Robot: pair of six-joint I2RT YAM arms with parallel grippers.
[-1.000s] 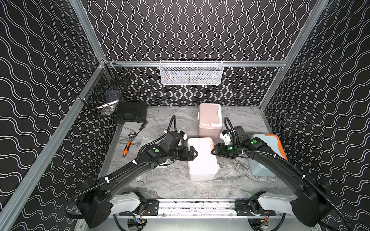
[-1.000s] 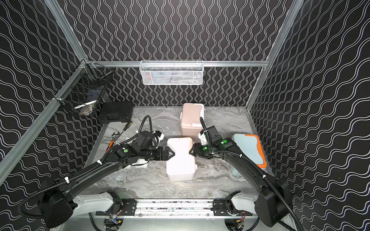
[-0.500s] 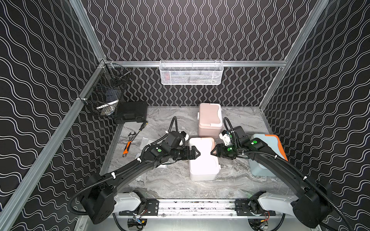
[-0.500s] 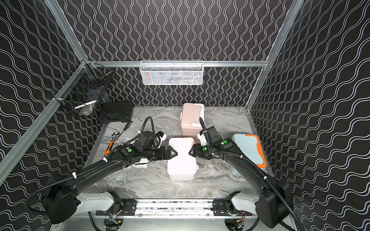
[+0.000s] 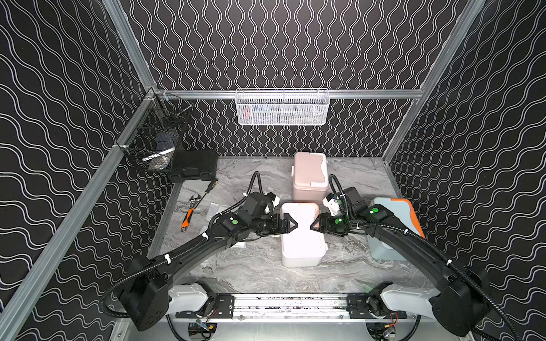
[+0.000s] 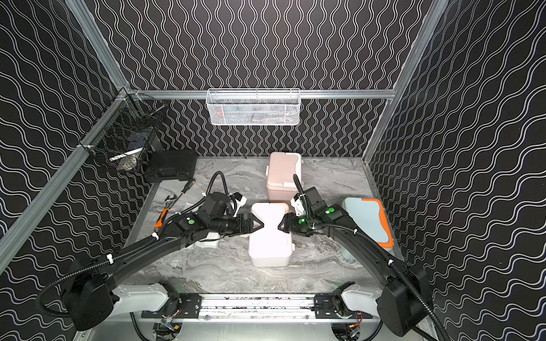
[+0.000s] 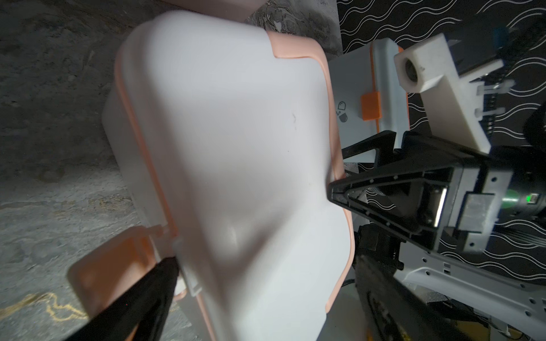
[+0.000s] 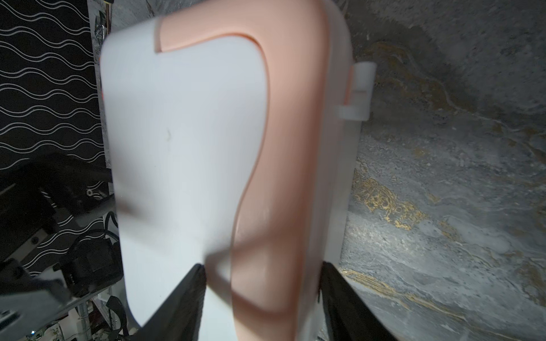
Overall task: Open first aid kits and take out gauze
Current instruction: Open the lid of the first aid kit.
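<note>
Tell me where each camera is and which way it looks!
Both top views: high at the front, looking down toward the back wall; both arms show, left gripper and right gripper facing across the white box.
Left wrist: on the left arm, looking across that box at the right gripper and blue box; own fingers show.
Right wrist: on the right arm, looking across the box; own fingers show.
Shared: all see the white box.

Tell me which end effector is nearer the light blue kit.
Right. The right end effector is on the side of the white kit facing the light blue kit; the left end effector is on its opposite side.
</note>
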